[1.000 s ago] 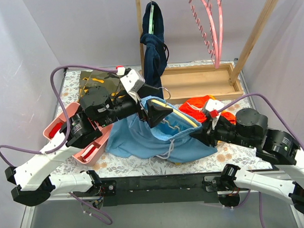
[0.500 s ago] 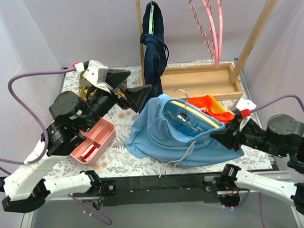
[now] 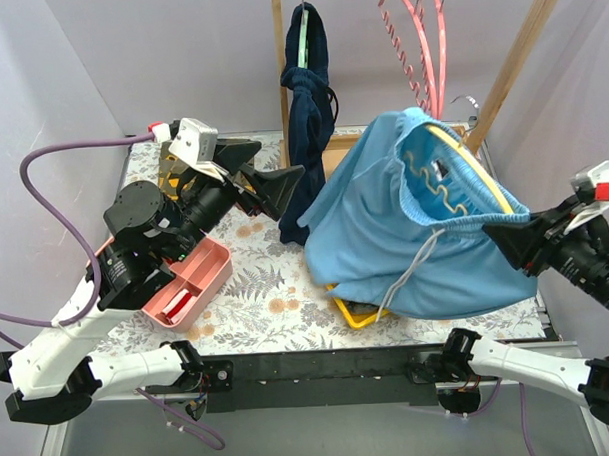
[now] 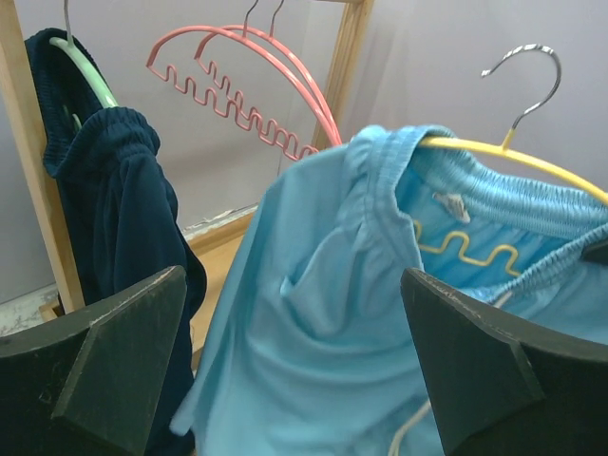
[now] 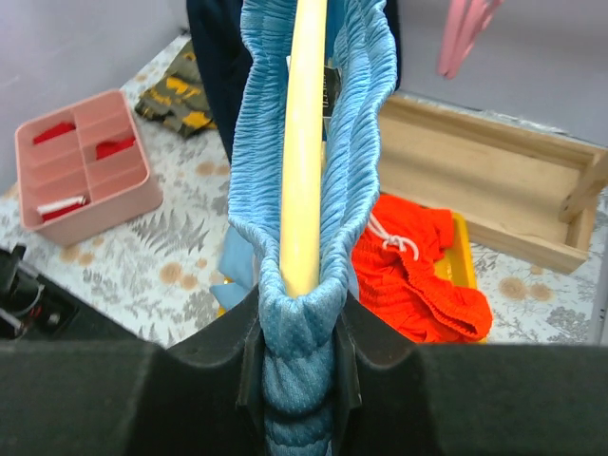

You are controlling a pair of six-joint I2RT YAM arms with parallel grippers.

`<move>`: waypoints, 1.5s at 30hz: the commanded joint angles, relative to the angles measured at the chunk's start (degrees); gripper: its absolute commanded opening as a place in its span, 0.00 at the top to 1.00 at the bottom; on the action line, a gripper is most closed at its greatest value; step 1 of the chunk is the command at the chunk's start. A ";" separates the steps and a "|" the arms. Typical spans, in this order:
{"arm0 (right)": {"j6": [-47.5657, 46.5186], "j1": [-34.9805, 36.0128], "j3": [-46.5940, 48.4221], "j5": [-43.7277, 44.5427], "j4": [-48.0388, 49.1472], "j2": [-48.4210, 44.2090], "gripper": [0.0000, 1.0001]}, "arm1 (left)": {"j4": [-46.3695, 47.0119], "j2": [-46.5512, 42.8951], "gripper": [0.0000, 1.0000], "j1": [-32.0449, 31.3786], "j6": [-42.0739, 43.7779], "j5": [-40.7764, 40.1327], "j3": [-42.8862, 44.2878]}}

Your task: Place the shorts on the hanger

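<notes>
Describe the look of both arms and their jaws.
Left arm and right arm: white lower links, black cylindrical joints and motors. A purple cable loops to the left one. White wrist camera blocks carry a red tab. Jaws are matte black, broad, wedge-shaped.

Light blue shorts [image 3: 404,224], yellow hanger [image 3: 472,162]

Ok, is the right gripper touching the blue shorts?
Touching. The right wrist view shows the right gripper closed on the waistband of the shorts, which is bunched around the yellow hanger, with fabric pinched between its jaws.
</notes>
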 commanded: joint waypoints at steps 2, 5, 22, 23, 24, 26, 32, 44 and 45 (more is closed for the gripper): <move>1.51 0.19 2.71 9.44 11.35 4.35 0.99 | -0.52 0.07 0.04 0.04 -0.40 -0.30 1.91; 2.74 0.19 1.22 12.78 15.63 7.42 0.99 | -0.69 -0.10 0.04 0.04 -0.75 -0.13 1.91; -2.96 0.19 13.95 23.76 32.95 30.89 0.99 | 1.42 -0.98 0.04 0.13 -3.22 1.81 -4.32; -4.53 0.19 14.13 24.38 33.84 31.51 0.99 | 1.42 -1.33 0.04 0.13 -3.22 1.72 -4.33; -5.16 0.19 14.40 25.00 34.64 32.73 0.99 | 1.50 -1.42 0.04 0.13 -3.22 1.72 -4.33; -5.95 0.27 15.45 26.58 36.22 34.06 0.99 | 1.42 -1.77 0.04 0.13 -2.87 1.81 -4.06; -5.08 -2.35 15.37 26.42 38.77 38.02 0.99 | 0.63 -2.83 0.04 0.13 -2.43 1.90 -3.62; -1.65 -16.59 12.11 12.62 48.00 41.70 0.99 | 0.01 -5.29 0.04 0.13 -2.87 1.90 -5.56; -1.47 -17.12 12.46 11.91 48.26 42.49 0.99 | -0.08 -5.46 0.04 0.13 -2.87 1.81 -5.56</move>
